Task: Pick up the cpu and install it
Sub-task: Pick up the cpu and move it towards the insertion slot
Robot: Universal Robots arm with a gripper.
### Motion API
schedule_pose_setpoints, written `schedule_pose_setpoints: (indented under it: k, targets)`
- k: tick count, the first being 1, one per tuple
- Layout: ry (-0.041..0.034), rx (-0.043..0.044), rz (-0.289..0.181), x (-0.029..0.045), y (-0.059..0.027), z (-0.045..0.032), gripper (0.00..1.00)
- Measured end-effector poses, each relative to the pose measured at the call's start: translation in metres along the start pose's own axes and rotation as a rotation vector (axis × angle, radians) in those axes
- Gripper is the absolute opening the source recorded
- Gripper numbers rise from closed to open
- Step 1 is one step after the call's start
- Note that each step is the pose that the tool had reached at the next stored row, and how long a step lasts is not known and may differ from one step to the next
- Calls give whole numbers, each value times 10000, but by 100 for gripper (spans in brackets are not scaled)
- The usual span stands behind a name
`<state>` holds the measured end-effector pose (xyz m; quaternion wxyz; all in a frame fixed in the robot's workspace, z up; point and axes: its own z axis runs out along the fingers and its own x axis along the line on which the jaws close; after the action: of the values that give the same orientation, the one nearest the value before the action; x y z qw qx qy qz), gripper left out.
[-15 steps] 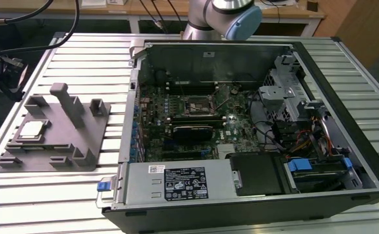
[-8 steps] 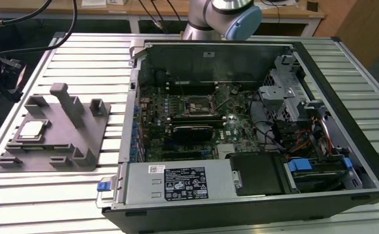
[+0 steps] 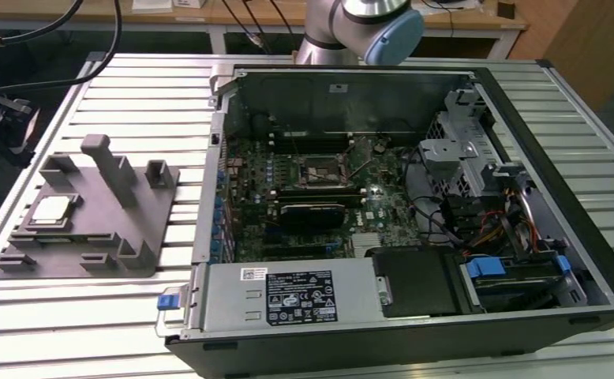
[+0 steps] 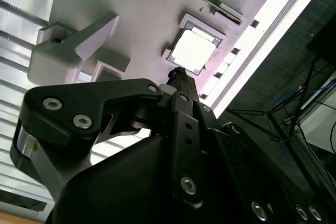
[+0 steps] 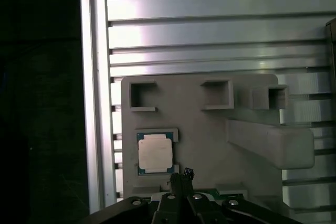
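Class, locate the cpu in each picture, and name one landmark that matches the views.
Exterior view: the cpu lies in a recess of the grey fixture block, at the exterior view's left of the computer case.
Second wrist view: the cpu sits in that recess, just beyond the gripper.
First wrist view: the cpu sits in that recess, close to the gripper.
Shared landmark: the block's tall post.

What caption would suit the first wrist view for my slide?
The pincer hovers over the grey fixture block, near the cpu lying in its recess, not yet picked up.
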<state>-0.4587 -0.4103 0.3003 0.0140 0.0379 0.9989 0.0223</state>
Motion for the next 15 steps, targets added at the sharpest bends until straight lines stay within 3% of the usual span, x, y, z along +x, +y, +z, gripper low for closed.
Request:
schedule_pose_setpoints:
  k: [9, 15]
  targets:
    - [1, 1, 0, 65, -8, 62, 11]
    - [0, 1, 0, 99, -14, 147, 11]
